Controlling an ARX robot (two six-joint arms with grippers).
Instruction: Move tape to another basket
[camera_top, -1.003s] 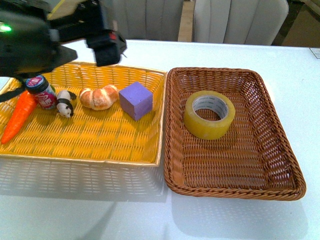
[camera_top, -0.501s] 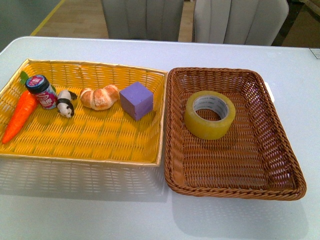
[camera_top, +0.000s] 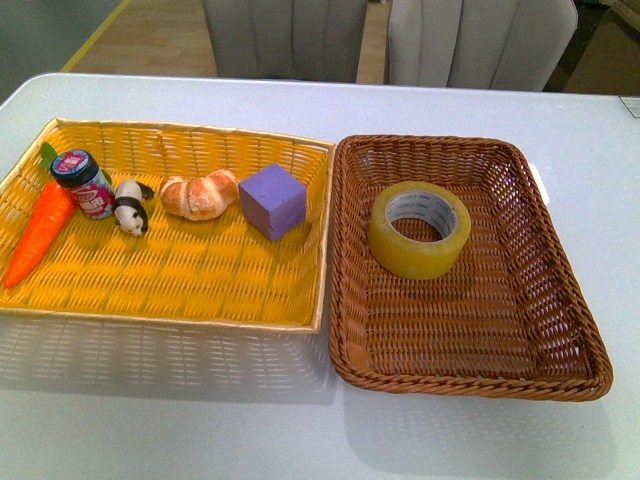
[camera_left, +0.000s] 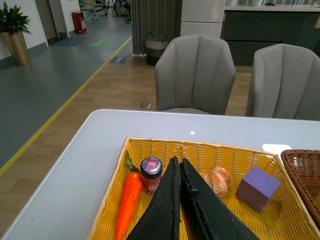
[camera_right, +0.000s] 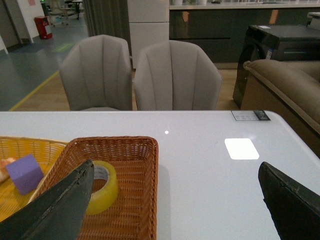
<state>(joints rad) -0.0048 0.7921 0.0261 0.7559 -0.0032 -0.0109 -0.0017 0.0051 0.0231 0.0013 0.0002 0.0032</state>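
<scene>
The tape (camera_top: 419, 229) is found lying flat, core upward, inside the dark brown basket (camera_top: 560, 330), toward its far half and clear of the walls; by the present lie of things the transfer is judged done. The left claw (camera_left: 179, 167) is seen in its wrist view clenched, its two fingers pressed together and empty, raised short of the yellow basket (camera_top: 200, 320). The right claw (camera_right: 175, 200) is seen splayed wide and released, nothing between its fingers, raised near the brown basket. Risks are judged slight: a lowered left claw could be caught on the jar (camera_top: 86, 183), carrot (camera_top: 38, 234) or bread roll (camera_top: 199, 194) ahead of it, and the tape — light and round — could be tipped onto its edge and rolled if the brown basket were nudged by the right arm. Neither arm is shown in the front view, so claw height above the table (camera_top: 480, 440) cannot be judged. The panda figure (camera_top: 129, 207) is hidden behind the left fingers in the wrist view; the purple block (camera_top: 272, 200) is plain. The jar's label and the core's print are too small to be read — and the brown basket's near end is cut off in the right wrist view.
</scene>
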